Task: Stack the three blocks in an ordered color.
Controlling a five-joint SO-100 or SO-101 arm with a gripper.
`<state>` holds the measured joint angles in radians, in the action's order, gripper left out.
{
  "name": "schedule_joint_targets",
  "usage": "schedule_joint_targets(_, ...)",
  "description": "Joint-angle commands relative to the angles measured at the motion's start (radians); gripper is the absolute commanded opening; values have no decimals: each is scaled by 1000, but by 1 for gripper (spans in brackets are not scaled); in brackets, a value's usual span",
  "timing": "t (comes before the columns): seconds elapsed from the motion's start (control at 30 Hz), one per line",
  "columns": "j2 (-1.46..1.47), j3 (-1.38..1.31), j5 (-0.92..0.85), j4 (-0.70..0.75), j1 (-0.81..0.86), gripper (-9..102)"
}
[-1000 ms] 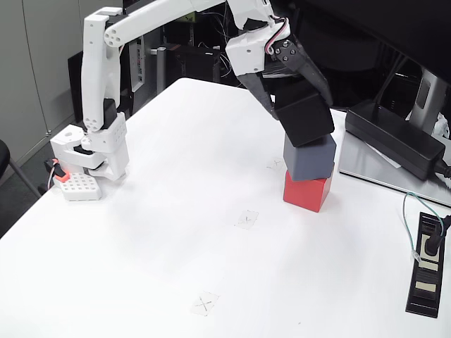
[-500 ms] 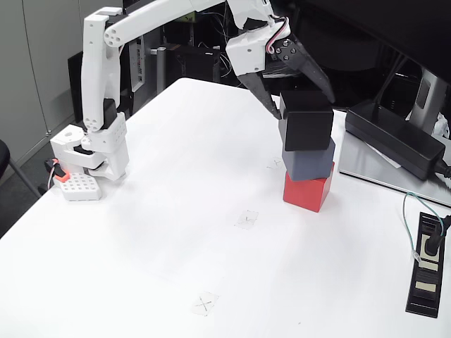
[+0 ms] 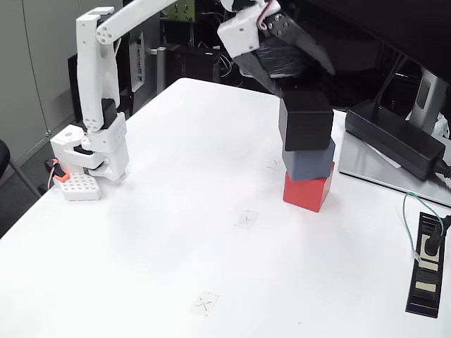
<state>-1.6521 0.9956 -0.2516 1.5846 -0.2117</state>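
White matte tabletop, dark clutter behind. Near its right side, stack complete: bright red matte cube at bottom, slate blue-grey cube resting on it, black cube on top, slightly skewed. Dark two-finger gripper just above, spread and empty. Apparently only arm retreat left.
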Motion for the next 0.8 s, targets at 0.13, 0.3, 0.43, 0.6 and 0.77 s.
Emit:
schedule_joint_targets(0.13, -253, -40, -2, -3, 17, 29)
schedule_joint_targets(0.3, -382, -38, 2, -3, 17, 18)
schedule_joint_targets(0.43, -480, -38, 2, -3, 17, 8)
schedule_joint_targets(0.6, -601, -38, 3, -3, 17, -1)
schedule_joint_targets(0.77, -719, -38, 20, -2, 14, -1)
